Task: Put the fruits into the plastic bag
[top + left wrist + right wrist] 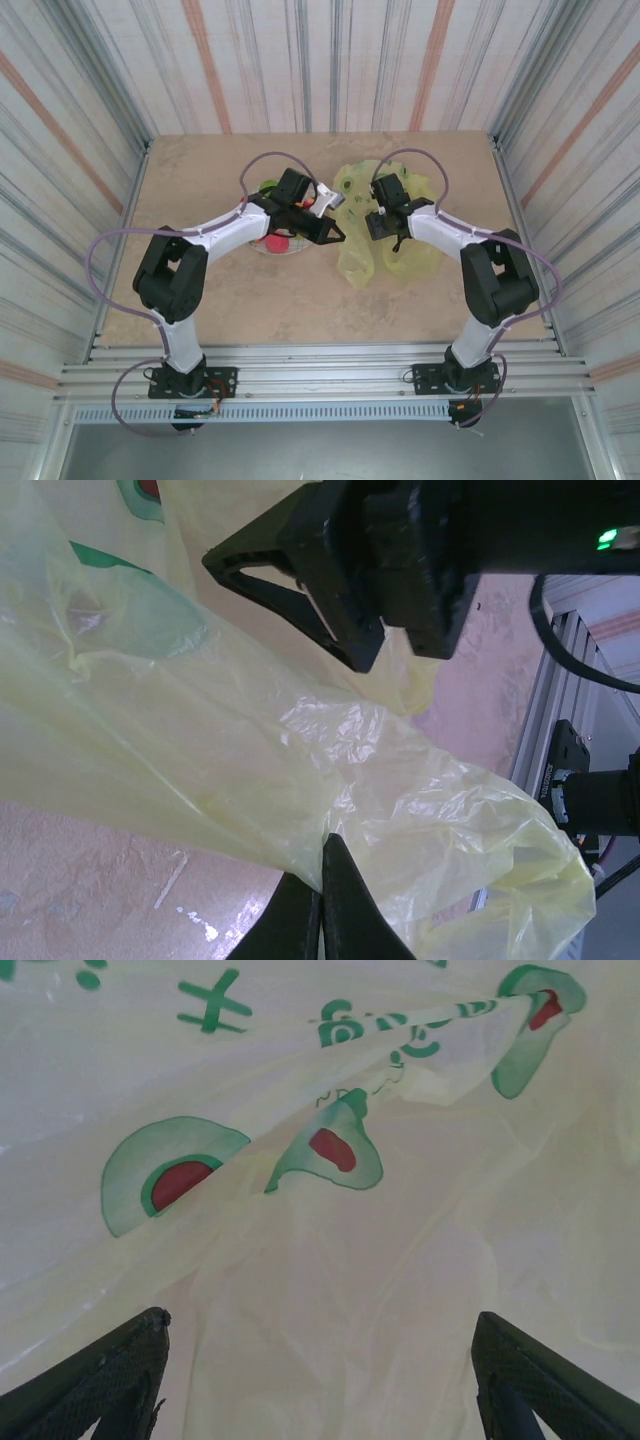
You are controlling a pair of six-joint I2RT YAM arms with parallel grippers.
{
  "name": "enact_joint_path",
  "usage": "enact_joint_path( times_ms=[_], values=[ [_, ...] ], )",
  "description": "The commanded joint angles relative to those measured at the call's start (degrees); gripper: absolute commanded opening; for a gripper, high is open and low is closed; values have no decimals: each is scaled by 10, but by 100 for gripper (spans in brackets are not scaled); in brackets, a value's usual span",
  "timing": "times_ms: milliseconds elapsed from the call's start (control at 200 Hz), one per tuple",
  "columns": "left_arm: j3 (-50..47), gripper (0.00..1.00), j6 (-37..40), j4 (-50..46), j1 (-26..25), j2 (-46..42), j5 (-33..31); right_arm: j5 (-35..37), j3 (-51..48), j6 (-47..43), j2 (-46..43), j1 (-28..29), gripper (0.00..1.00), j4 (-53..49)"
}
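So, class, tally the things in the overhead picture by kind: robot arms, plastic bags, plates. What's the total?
robot arms: 2 (left arm, right arm)
plastic bag: 1
plate: 1
total: 4

The plastic bag (330,1290) carries green printed characters beside avocado pictures; creased and stretched, none can be read.

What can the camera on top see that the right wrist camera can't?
Top camera: the table, the left arm, the right arm and a red fruit. Right wrist camera: green-and-red pictures printed on the plastic bag, up close, with the right gripper and its jaws wide apart. Both: that yellow bag.
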Motion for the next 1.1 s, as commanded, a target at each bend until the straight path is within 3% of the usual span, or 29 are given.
enact_joint_path(
  times_ms=[0,105,170,281,451,646,797,962,1092],
  values=[
    [4,0,7,-6,3,-24,3,22,16,0,11,-6,55,-13],
    [0,0,12,-11,3,-30,-26,25,12,19,-18,-17,30,-37],
    [0,0,11,-12,5,-34,-50,15,2,38,-54,-27,20,-57],
    [-3,0,-1,-3,8,-34,-112,-60,-36,84,-139,-53,9,-75],
    [20,3,-42,13,8,-13,-180,-243,-108,186,-253,-112,5,-33],
    [-10,49,-86,38,-2,-65,-262,-301,-145,289,-311,-143,2,12],
    [-87,74,-84,63,-50,-168,-355,-302,-167,346,-323,-145,1,39],
    [-136,85,-31,70,-147,-190,-507,-308,-168,352,-318,-148,1,45],
    [-127,88,-11,38,-160,-149,-565,-315,-165,343,-310,-157,1,37]
  ],
)
